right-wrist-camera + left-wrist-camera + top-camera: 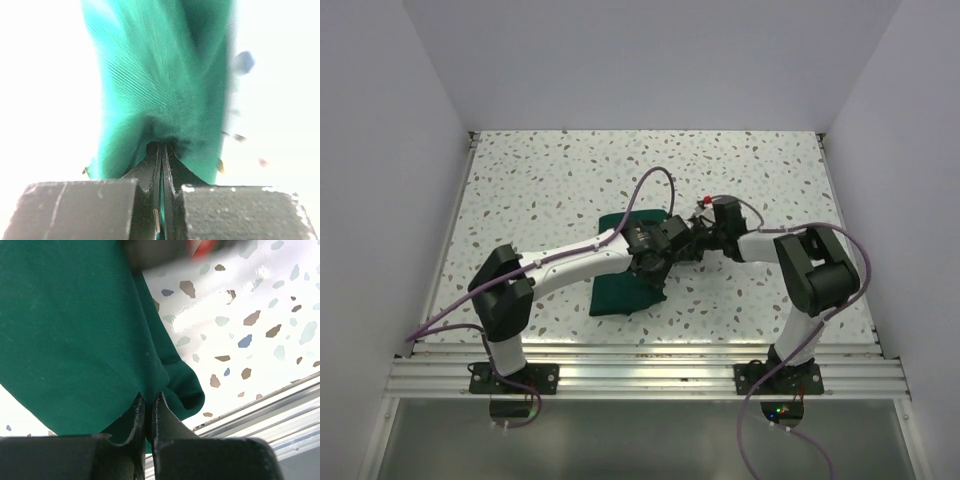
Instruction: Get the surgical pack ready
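Both arms' fingers (136, 420) closed, pinching surgical pack (75, 330)

This is a robotics lab test cell: plain white wall panels (380, 150) box in a white tabletop speckled with coloured chips (570, 180). Two white-and-black robot arms (570, 263), trailing purple cables (658, 170), stand bolted to a ribbed aluminium rail (640, 375).
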`<state>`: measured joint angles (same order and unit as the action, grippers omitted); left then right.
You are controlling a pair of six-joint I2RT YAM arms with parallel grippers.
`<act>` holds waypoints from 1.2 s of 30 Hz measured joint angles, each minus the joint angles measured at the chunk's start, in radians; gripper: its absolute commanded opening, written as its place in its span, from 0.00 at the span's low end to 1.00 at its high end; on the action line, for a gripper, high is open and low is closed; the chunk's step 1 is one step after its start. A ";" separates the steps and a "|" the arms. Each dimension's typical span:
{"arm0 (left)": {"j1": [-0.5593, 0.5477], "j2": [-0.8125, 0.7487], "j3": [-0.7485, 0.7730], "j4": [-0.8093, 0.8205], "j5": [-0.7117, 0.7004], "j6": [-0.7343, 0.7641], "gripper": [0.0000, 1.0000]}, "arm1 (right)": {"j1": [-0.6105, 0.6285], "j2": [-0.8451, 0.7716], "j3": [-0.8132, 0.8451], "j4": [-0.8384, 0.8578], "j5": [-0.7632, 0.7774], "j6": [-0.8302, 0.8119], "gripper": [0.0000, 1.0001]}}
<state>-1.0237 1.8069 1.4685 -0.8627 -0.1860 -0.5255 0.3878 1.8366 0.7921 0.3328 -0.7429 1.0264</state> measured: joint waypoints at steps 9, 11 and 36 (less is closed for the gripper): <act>0.000 -0.035 -0.029 0.008 0.005 -0.013 0.00 | -0.171 -0.156 0.069 -0.321 0.008 -0.214 0.00; 0.000 -0.035 -0.029 0.008 0.007 -0.013 0.00 | -0.164 -0.147 0.077 -0.336 0.007 -0.224 0.00; 0.000 -0.042 -0.058 0.063 0.043 -0.005 0.00 | -0.038 0.165 0.095 0.227 -0.016 0.172 0.00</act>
<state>-1.0233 1.7649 1.4101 -0.7998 -0.1425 -0.5304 0.3496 2.0014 0.8875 0.5602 -0.7593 1.1980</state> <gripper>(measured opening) 0.039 0.007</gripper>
